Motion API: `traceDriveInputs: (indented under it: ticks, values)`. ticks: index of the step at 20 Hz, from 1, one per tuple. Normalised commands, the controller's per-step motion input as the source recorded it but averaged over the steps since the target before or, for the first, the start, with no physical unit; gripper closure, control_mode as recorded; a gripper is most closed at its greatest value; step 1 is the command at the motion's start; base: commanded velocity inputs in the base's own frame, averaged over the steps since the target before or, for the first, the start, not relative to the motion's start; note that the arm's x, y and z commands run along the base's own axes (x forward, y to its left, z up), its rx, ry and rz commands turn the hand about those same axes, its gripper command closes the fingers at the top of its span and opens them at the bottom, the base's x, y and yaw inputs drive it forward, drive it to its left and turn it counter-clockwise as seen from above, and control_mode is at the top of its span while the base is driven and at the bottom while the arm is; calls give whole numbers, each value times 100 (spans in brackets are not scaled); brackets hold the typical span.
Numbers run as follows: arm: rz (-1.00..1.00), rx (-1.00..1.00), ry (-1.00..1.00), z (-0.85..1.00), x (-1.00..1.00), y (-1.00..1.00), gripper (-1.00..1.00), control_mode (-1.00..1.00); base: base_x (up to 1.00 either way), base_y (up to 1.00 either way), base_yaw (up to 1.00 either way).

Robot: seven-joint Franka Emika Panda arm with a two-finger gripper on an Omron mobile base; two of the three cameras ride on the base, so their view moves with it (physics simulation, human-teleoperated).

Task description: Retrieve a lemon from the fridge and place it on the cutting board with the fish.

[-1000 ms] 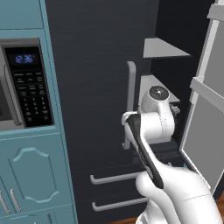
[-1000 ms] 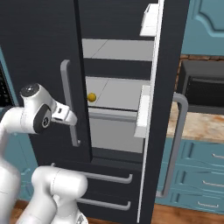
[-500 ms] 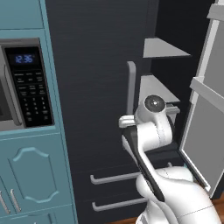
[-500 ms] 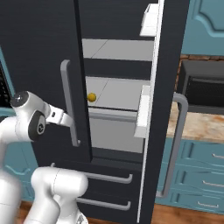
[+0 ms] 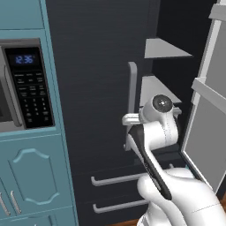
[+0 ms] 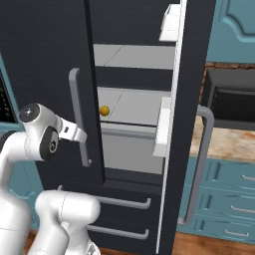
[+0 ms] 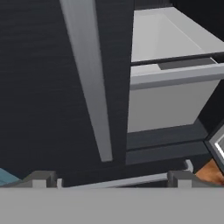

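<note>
Taking the fridge (image 6: 134, 60) as the landmark: to its left stand glossy teal cabinets (image 5: 35, 181) with a raised curved panel on the door, and set into them a microwave (image 5: 26, 90) whose black keypad carries a small blue clock display.

The fridge itself is a tall charcoal body with a faint horizontal grain. Its left door (image 5: 92, 88) is shut and bears a flat, grey, matte vertical bar handle (image 6: 79, 117). The tool (image 7: 109, 177) sits low on that door, close by the handle's lower end; its two small dark tips stand spread wide apart and nothing lies between them, so it is released.

Right of the handle the fridge's interior is open to view: smooth pale grey shelves (image 6: 134, 55) stacked one above another, with a boxy light grey bin (image 7: 170, 105) below them. The lemon (image 6: 104, 110), a small round yellow fruit, rests on the middle shelf near its left edge, just behind the closed door's rim.

Further right the other door (image 6: 187, 124) stands swung open, its inner side fitted with white rectangular door bins (image 6: 163, 127) and its outer face with a rounded grey bar handle (image 6: 199, 164). Beneath the doors two lower drawers have thin horizontal handles (image 6: 124, 201).

Right of the fridge a speckled stone surface (image 6: 224, 142) lies over more teal drawers (image 6: 231, 194).
</note>
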Motion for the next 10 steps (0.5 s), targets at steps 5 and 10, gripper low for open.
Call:
traceDriveInputs:
  ticks: [5, 10]
  values:
    - [1, -1, 0, 45, 1, 14, -100, -100, 0, 0, 0]
    - [0, 0, -3, 16, 0, 0, -100, -100, 0, 0, 0]
